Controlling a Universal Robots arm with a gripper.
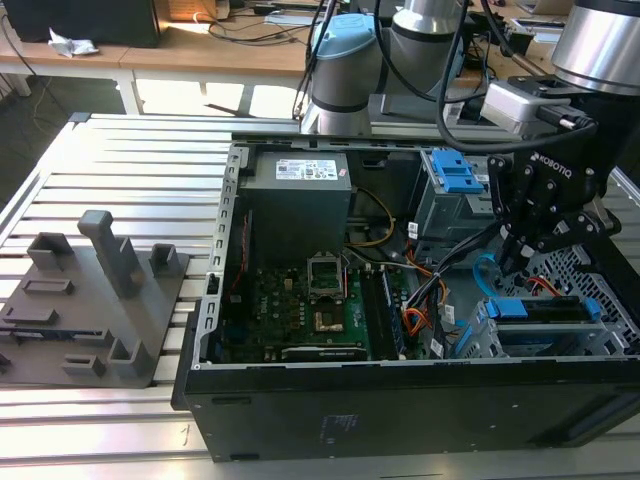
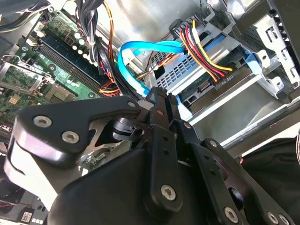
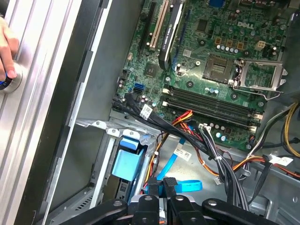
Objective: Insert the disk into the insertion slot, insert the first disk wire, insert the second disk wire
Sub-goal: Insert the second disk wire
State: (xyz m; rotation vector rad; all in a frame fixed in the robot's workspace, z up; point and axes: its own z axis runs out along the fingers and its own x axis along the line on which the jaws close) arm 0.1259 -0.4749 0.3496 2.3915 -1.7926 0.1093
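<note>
Gripper point(image 2: 166, 111): fingers clamped on blue cable point(image 2: 127, 58) at its free end. Disk point(image 2: 201, 90): seated in slot point(image 2: 174, 72), just past the fingertips. Red wire point(image 2: 202, 52): plug sits at disk's rear edge, near gripper. Hand point(image 3: 6, 50): rests on table point(image 3: 33, 70), well apart.

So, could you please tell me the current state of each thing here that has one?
disk: seated in the insertion slot.
first disk wire: plugged into the disk's rear.
second disk wire: looped, its end pinched near the disk's rear.
gripper: shut on that cable.
computer case: side open.
</note>
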